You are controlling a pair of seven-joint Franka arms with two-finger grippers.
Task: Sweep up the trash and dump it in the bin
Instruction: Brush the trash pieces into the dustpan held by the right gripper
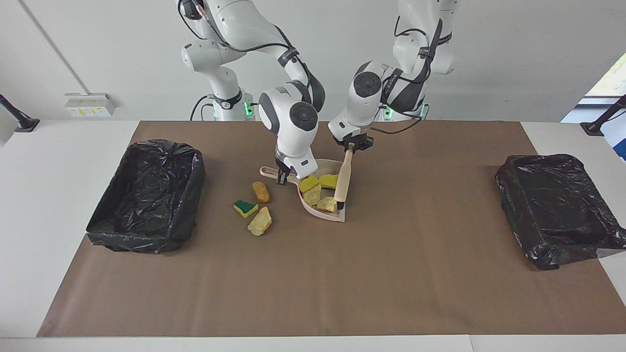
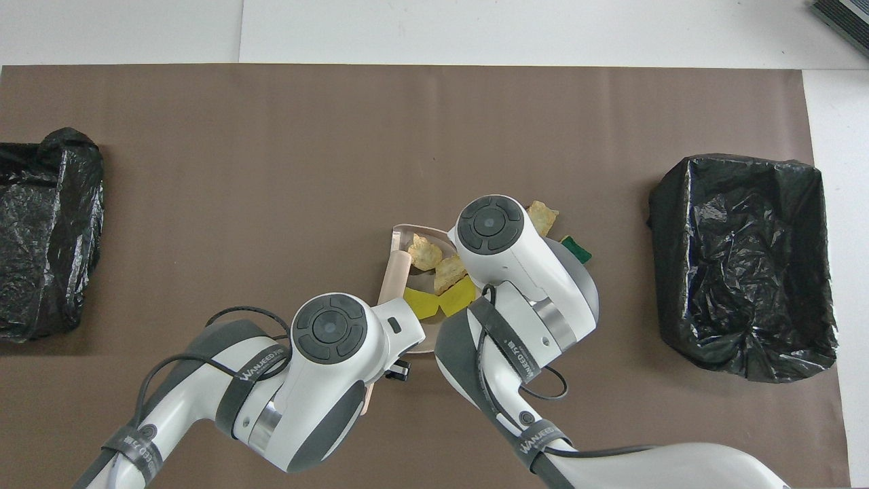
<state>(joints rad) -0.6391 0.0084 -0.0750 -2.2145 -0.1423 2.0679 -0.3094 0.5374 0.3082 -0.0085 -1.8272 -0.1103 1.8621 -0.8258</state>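
Seven pieces of trash are counted. Four lie in the dustpan [image 1: 337, 215]: two yellow sponge bits [image 1: 318, 182] on the side nearer the robots and two pale lumps [image 1: 320, 199] on the side farther from them. Three remain on the table [image 1: 391, 274], just beside the pan toward the right arm's end: an orange-brown piece [image 1: 260, 191], a green-topped sponge bit [image 1: 245, 208] and a pale yellow lump [image 1: 259, 221].

The brush [image 1: 344, 181] stands in the pan at the edge toward the left arm's end, its long axis running from the robots outward, bristle end down among the swept pieces. We see the left tool [image 1: 353, 145] clenched on the top of its handle. The right tool [image 1: 283, 177] is down at the pan's handle [image 1: 270, 172]; we cannot tell whether its fingers are closed on it.

The relation that matters: the three loose pieces lie outside the pan's wall on the side away from the brush, so we judge the brush must lift over the pan, or the pan's mouth must turn to face them. The right arm is the nearer to them.

Two black-lined bins are counted: one [image 1: 146, 195] at the right arm's end, the nearer to the loose pieces, and one [image 1: 557, 210] at the left arm's end.
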